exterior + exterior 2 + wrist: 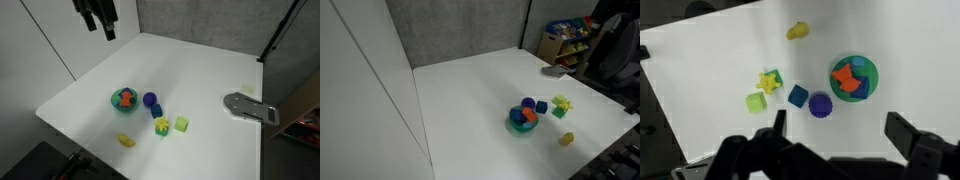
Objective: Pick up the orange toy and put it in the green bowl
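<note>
Jaws stand wide apart and hold nothing: in the wrist view the two dark fingers [779, 125] sit well apart at the bottom edge, high above the white bench [710, 55].

The orange toy [847, 80] lies inside the green bowl [874, 92]; both exterior views show it there too, nested within the rim, so the task looks done as far as placement goes.

The toy reads as hard moulded plastic, lumpy and irregular, with a dull sheen. I judge it light and stiff, not fragile, and a little slippery on its rounded bumps. If it had to be taken up again, a grip across its narrowest waist from straight above would suit best. The bowl wall sits close around it, so the fingers would need to drop inside the rim.

The bowl is shallow, round, teal-green plastic, smooth-walled and probably light enough to slide if nudged.

Beside it sit a rounded purple toy [820, 105] and a blue cube [798, 96], then a spiky yellow-green piece [770, 80] and a light-green cube [757, 102]. A paler yellow toy [797, 31] lies apart.
</note>
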`<move>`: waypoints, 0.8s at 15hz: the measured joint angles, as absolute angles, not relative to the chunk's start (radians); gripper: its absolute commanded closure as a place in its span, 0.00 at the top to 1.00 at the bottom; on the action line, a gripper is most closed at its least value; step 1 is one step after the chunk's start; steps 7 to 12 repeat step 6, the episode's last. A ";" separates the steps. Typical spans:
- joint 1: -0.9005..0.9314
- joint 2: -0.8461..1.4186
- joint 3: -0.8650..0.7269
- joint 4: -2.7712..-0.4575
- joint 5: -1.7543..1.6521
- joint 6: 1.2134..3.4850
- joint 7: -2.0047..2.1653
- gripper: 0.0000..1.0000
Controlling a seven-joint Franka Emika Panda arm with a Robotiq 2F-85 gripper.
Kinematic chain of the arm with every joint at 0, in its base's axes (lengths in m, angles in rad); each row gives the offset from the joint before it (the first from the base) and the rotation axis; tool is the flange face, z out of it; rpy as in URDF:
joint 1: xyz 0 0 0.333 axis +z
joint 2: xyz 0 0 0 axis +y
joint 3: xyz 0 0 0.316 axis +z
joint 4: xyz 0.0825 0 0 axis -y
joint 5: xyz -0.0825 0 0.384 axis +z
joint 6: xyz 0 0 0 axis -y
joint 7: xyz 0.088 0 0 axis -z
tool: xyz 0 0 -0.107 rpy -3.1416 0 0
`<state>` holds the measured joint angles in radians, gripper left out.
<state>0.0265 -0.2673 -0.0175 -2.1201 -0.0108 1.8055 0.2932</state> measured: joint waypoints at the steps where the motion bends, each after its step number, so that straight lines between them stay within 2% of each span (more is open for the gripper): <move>1: 0.024 -0.283 -0.016 -2.137 -0.011 1.806 0.293 1.00; 12: 0.009 -0.332 -0.005 -2.186 -0.011 1.807 0.293 1.00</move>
